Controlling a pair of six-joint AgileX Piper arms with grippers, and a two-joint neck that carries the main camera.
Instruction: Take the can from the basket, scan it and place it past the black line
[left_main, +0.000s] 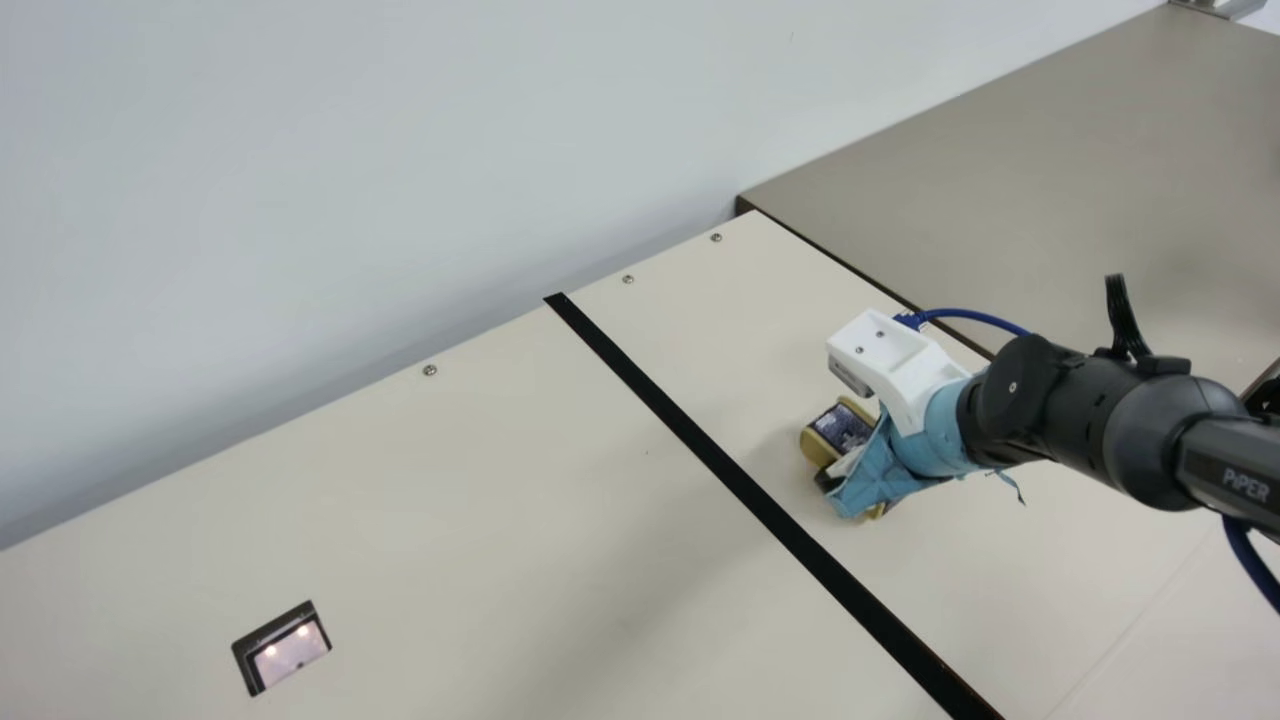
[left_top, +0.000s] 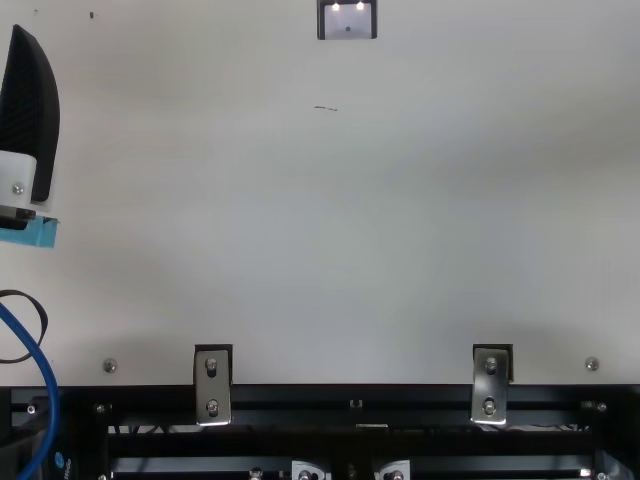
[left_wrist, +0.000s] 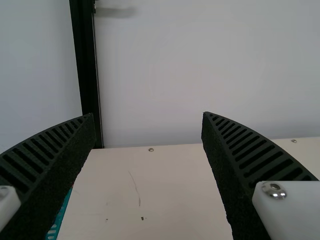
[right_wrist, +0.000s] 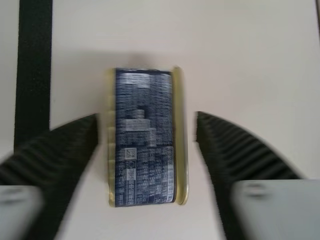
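A black line runs diagonally across my cream table, and I give every place by it. The can is past the line: it lies on its side on the table near that strip, clear of it, its broad face with the dark blue label up and its gold rims along the two long edges. My right gripper is on that same side, down low over the can. Its two ribbed fingers are spread wide, one on either side of the can, and my right wrist view shows a narrow strip of table between the can and each of them, so I have no grip on it. Across the line from the can, well apart from the strip, is a dark-framed scanner with a bright window. My left gripper is on the scanner's side too, farther from the line than the scanner. In my left wrist view its fingers stand far apart with nothing between them.
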